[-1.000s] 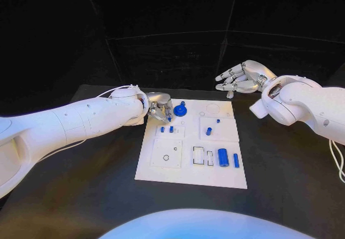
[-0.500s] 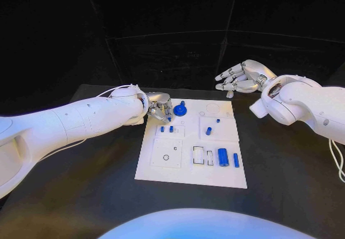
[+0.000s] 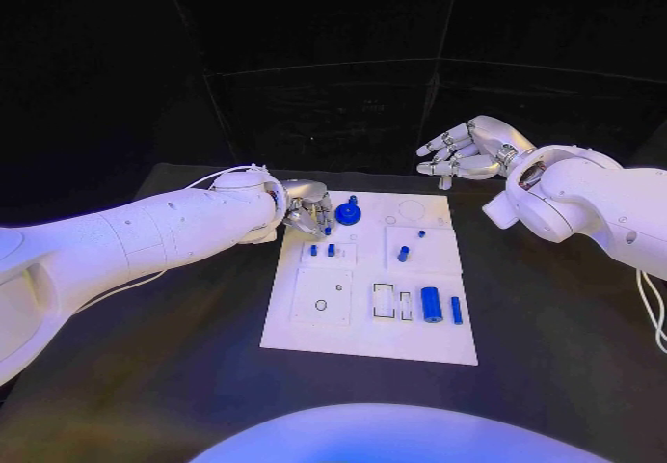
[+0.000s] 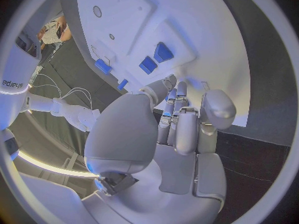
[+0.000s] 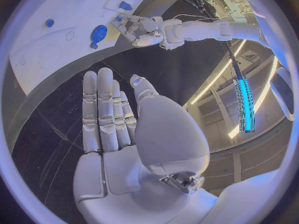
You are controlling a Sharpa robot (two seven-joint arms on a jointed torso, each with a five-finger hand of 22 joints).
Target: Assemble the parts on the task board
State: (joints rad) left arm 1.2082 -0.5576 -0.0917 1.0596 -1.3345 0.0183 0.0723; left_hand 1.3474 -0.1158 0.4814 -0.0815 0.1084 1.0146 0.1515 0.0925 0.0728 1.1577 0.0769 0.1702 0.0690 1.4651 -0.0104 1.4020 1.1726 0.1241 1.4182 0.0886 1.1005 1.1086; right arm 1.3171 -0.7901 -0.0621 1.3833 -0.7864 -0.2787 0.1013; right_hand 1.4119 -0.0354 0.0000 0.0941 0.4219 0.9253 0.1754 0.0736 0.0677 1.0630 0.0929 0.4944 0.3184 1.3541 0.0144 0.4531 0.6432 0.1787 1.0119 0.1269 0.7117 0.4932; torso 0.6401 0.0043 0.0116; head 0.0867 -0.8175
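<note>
Here, your left hand (image 3: pixel 308 212) sits at the task board's (image 3: pixel 364 340) far left corner, fingers curled with nothing held, just beside the round blue part (image 3: pixel 348 212). Your right hand (image 3: pixel 466 154) hovers spread, well apart beyond the far edge.

White task board (image 3: pixel 328 333) with small blue parts (image 3: pixel 433 305), flat mid-table

Small blue parts (image 3: pixel 433 305) are lying on the white task board (image 3: pixel 364 340), itself sitting on the black table (image 3: pixel 167 367).
</note>
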